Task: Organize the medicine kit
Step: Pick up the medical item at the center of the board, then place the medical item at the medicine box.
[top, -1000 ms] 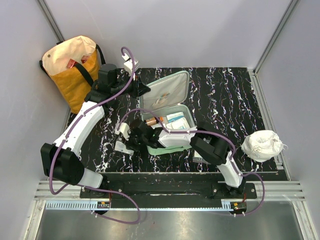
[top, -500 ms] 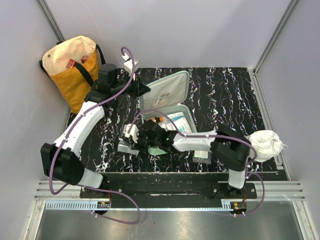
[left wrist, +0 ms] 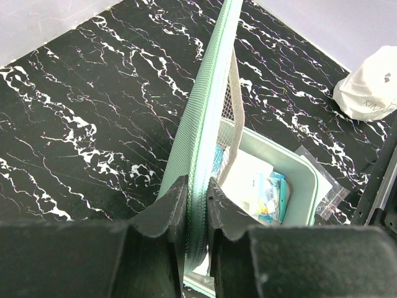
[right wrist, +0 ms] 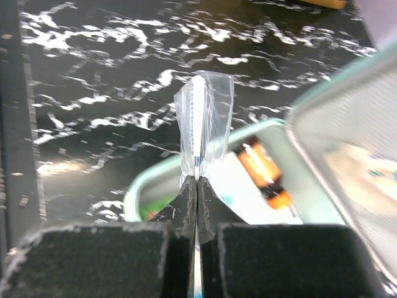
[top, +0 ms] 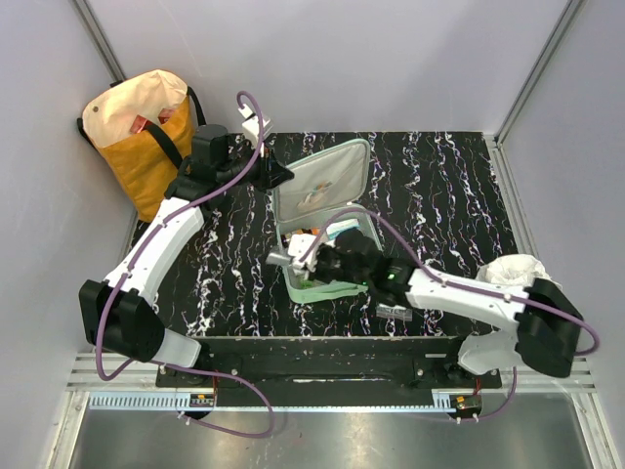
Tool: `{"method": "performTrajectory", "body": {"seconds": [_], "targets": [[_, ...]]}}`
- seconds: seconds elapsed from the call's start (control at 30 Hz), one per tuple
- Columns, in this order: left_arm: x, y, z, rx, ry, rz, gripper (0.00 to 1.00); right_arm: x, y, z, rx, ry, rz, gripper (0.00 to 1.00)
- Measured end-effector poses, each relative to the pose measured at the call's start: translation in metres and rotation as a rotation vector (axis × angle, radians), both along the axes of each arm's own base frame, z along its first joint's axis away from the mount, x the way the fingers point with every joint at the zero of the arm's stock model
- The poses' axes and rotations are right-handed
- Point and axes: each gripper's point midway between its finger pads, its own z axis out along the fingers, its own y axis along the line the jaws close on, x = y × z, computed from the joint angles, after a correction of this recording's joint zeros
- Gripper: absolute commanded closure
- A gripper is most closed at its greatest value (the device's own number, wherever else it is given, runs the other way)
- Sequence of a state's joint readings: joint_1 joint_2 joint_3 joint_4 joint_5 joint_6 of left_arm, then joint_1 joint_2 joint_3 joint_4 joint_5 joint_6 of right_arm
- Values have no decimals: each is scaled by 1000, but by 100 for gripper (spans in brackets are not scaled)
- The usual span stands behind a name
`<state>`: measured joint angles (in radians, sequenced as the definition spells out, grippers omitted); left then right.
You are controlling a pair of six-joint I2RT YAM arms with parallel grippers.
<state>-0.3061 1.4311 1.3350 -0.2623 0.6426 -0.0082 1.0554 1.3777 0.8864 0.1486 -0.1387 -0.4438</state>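
The medicine kit (top: 334, 291), a mint-green zip case, lies open on the black marbled table with its lid (top: 327, 176) raised. My left gripper (top: 276, 176) is shut on the lid's zip edge (left wrist: 208, 105), one finger on each side of it in the left wrist view (left wrist: 197, 186). My right gripper (right wrist: 197, 183) is shut on a small clear plastic bag (right wrist: 205, 118) and holds it out sideways over the left end of the tray (top: 296, 257). An orange bottle (right wrist: 260, 171) and white and blue packets (left wrist: 267, 192) lie in the tray.
A yellow-and-cream tote bag (top: 142, 132) stands at the back left. At the table's right edge sits a crumpled white bundle (top: 513, 283). A flat clear pouch (top: 395, 311) lies by the case's front right corner.
The right arm closed its jaws on the clear bag on the table left of the case, then carried it right, over the tray. The left arm has not moved.
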Motion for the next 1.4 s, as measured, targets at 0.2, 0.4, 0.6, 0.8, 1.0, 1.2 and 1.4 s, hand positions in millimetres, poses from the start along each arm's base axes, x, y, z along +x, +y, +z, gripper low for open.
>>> {"method": "performTrajectory", "body": {"seconds": [0.2,0.4,0.6,0.8,1.0,1.2,1.4], "targets": [[0,0,0,1,2,0,88,56,-74,33,-5,-140,-172,100],[-1,1,1,6,3,-2,88,109,-118,68,-68,-316,-259,100],[-2,2,2,34,-8,-12,88,157,-129,103,-138,-466,-218,100],[-2,4,2,61,-30,-28,88,178,-119,123,-184,-547,-80,100],[-1,4,1,78,-48,-39,88,184,-106,125,-233,-561,64,100],[1,4,2,84,-55,-42,88,197,-97,112,-287,-511,170,100],[1,3,1,88,-56,-48,88,206,-91,91,-349,-454,244,100]]}}
